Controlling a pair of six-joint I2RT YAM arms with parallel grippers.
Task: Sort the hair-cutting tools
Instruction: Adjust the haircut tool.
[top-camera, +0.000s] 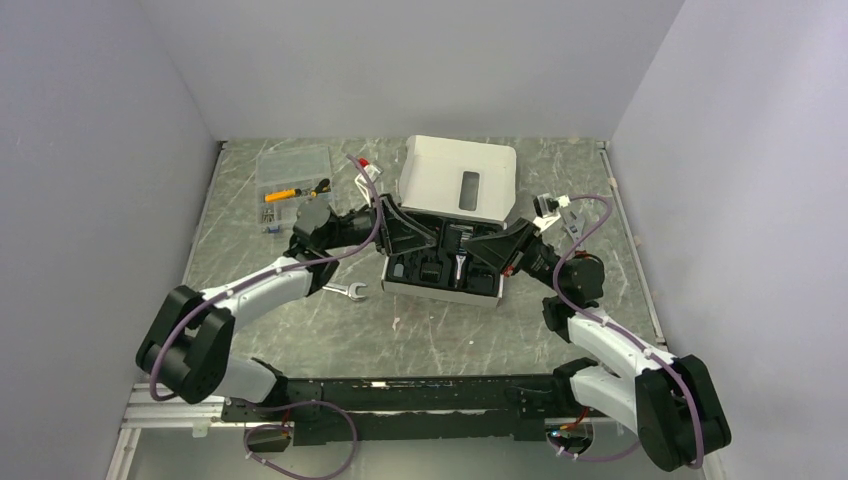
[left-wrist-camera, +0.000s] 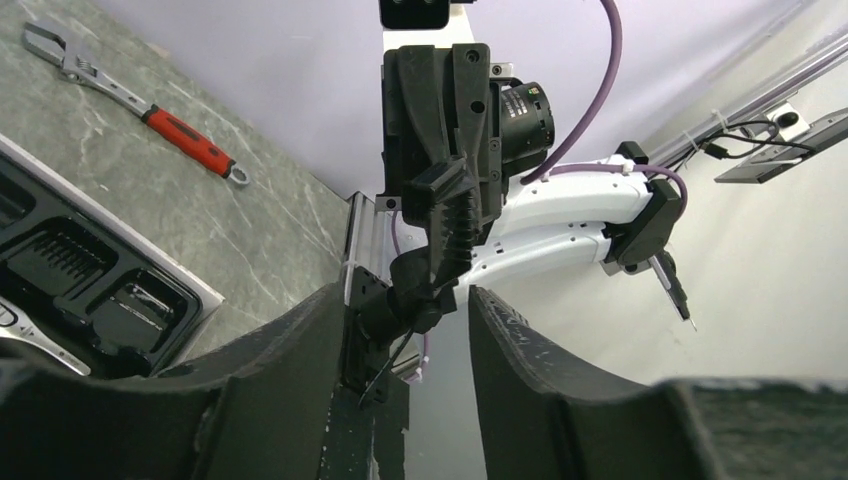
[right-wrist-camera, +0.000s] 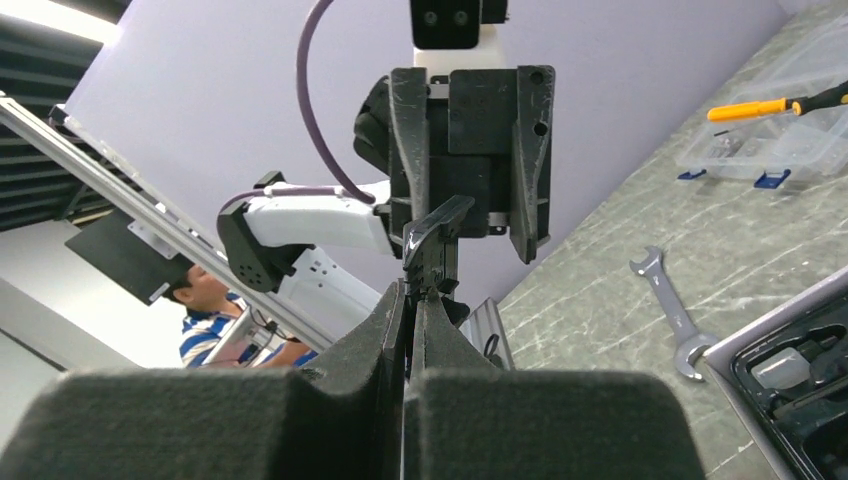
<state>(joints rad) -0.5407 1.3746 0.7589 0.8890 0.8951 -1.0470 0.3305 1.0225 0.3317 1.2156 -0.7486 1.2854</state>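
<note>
No readable text, labels, brands, numbers or signs in any view, white case lid (top-camera: 435, 175) plain, red-handled wrench (left-wrist-camera: 185, 133) and silver wrench (right-wrist-camera: 668, 305) too small or blurred to show any marking

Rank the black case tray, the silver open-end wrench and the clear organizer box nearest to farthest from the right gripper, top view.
1. The black case tray, beneath the right gripper.
2. The silver open-end wrench, on the table just left of the tray.
3. The clear organizer box, at the table's far left.
</note>
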